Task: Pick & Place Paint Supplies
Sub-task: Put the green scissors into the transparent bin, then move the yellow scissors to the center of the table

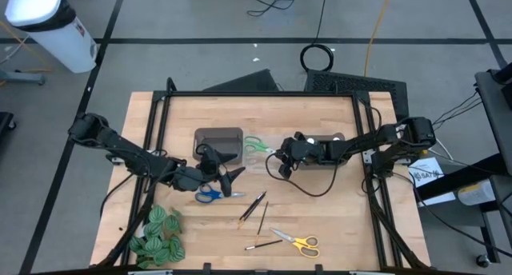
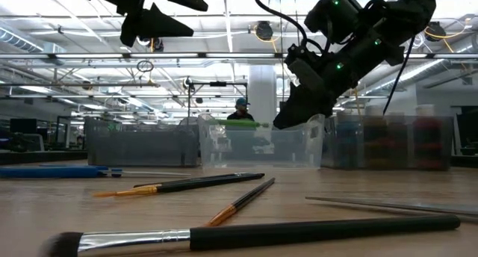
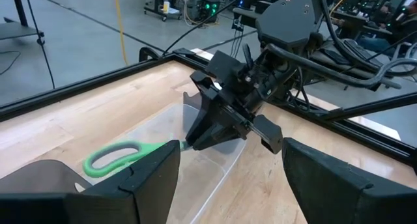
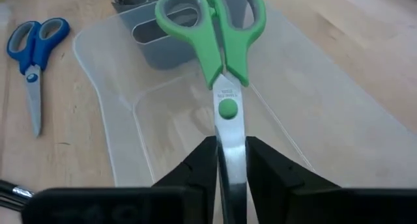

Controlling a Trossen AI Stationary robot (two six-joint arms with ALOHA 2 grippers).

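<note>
My right gripper (image 4: 231,152) is shut on the green-handled scissors (image 4: 212,28) above the clear bin (image 4: 124,120), next to the grey bin (image 1: 218,137). My left gripper (image 3: 228,162) hangs open just left of it, over the table's middle (image 1: 226,177), touching nothing. The blue-handled scissors (image 1: 210,195) lie flat on the table near the left gripper. The yellow-handled scissors (image 1: 299,242) and four thin dark paintbrushes (image 1: 253,206) lie flat toward the near edge. Blurred coloured bottles (image 2: 388,141) stand in a bin at the far right. My right gripper pinches the green scissors by the closed blades (image 4: 229,136), just behind the pivot screw, between its two fingers (image 4: 195,162). The fingers come from the table's right, slanting down, and lie along the blades. The scissors are lifted clear, handles (image 3: 117,157) pointing toward the table's left over the clear bin.
A green striped leafy bunch (image 1: 157,237) lies at the near left corner. A black frame (image 1: 160,107) runs round the table's sides. A dark cable (image 1: 308,187) loops below the right arm. Bare wood shows between the brushes and the right edge.
</note>
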